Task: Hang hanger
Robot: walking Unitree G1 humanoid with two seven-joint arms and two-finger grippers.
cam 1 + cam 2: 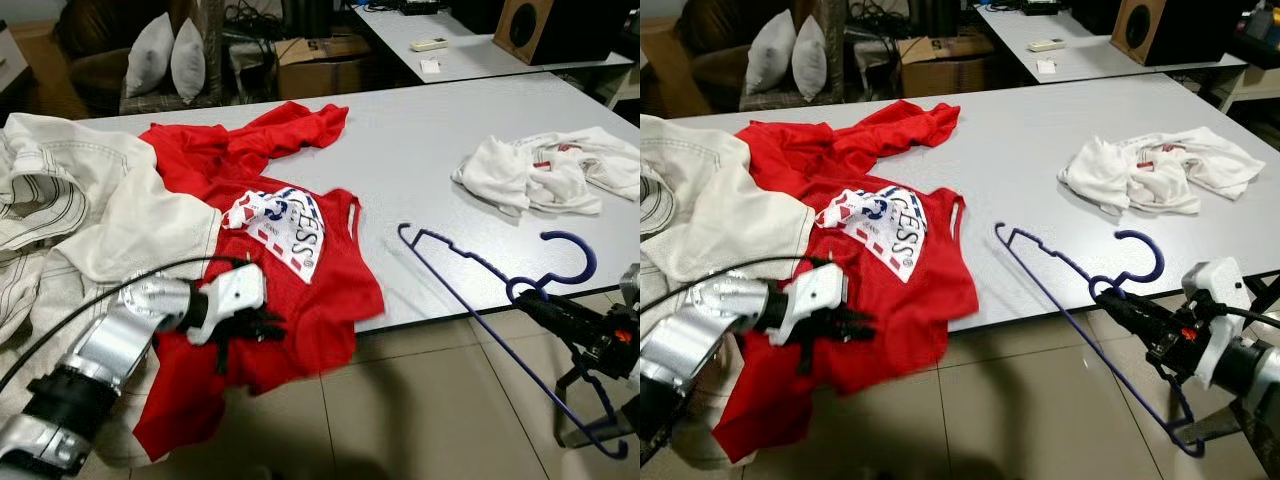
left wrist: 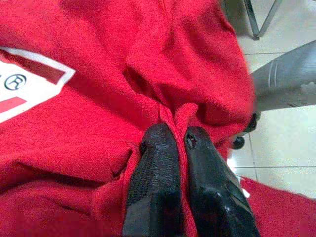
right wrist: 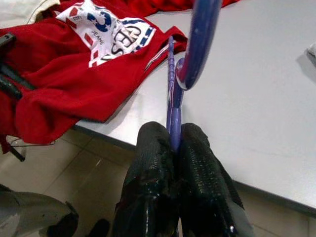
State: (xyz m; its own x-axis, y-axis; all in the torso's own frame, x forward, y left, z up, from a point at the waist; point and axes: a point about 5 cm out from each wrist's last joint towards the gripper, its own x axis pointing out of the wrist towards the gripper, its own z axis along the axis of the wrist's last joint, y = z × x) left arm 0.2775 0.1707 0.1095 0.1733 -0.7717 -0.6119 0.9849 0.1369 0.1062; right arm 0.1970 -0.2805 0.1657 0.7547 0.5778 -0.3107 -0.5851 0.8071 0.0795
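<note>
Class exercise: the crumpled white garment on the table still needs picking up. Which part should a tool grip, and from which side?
Probably a raised fold on the white garment, approached from above: it lies bunched in ridges on the table, so a two-fingered tool can pinch a ridge rather than flat cloth.

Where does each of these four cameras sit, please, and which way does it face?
Left eye: head, looking down at the white table; both arms show.
Right eye: same scene, shifted sideways.
Left wrist: along the left claw, shut on the red shirt.
Right wrist: along the right claw, shut on the blue hanger.
Shared: both wrist views show the red shirt.
</note>
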